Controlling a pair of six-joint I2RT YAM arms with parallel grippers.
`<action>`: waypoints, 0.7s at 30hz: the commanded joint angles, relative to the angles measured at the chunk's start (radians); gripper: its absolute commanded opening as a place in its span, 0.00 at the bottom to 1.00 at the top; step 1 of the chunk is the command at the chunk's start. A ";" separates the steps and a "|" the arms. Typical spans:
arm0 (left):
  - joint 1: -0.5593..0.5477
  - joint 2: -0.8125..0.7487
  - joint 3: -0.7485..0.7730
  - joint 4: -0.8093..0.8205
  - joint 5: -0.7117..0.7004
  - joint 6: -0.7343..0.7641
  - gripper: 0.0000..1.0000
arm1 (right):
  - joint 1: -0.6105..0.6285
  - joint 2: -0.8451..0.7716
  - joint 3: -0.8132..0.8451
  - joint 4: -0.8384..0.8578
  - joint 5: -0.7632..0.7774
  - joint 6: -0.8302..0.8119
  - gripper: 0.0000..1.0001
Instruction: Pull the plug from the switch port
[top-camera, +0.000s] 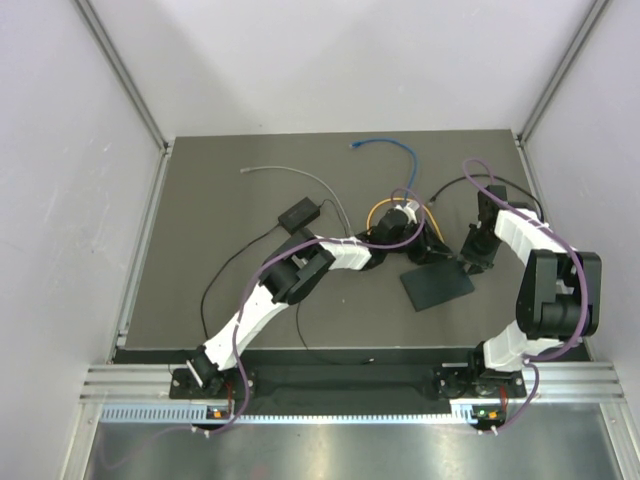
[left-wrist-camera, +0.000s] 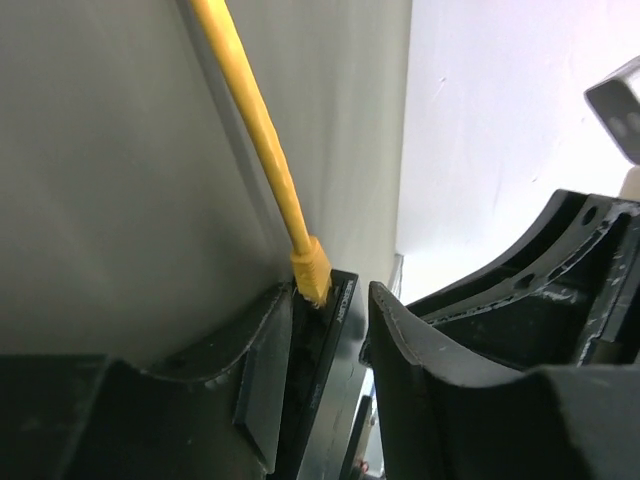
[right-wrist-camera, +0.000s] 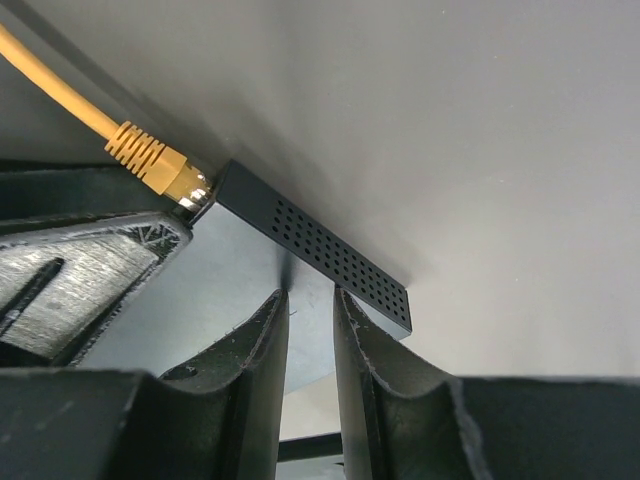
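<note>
Top view: the switch (top-camera: 437, 287) lies on the dark mat (top-camera: 230, 200), with the yellow cable (top-camera: 385, 208) looped behind it. No writing is legible.

Left wrist: the plug (left-wrist-camera: 312, 270) is seated in the switch port (left-wrist-camera: 320, 303). The left gripper (left-wrist-camera: 328, 305) straddles it narrowly with a sliver of gap, pinching nothing. Faint print on the switch's edge is unreadable.

Right wrist: the right gripper (right-wrist-camera: 310, 300) clamps the switch's vented edge. Extraction is not yet done.

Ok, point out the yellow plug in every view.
Top external: not in sight; only its yellow cable shows, looping at centre.
Left wrist: yellow plug at centre, seated in the black switch box.
Right wrist: upper left, at the box's corner.
Shared landmark: the black switch box, the flat slab right of centre from above.
</note>
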 joint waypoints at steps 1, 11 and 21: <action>-0.003 0.028 0.016 0.030 -0.028 -0.027 0.43 | -0.006 0.003 0.019 0.009 0.003 -0.011 0.25; -0.001 0.038 0.059 -0.108 -0.063 0.023 0.32 | -0.006 0.001 0.013 0.006 0.003 -0.014 0.25; -0.006 0.037 0.029 -0.074 -0.045 0.016 0.35 | -0.004 0.009 0.016 0.003 0.004 -0.017 0.25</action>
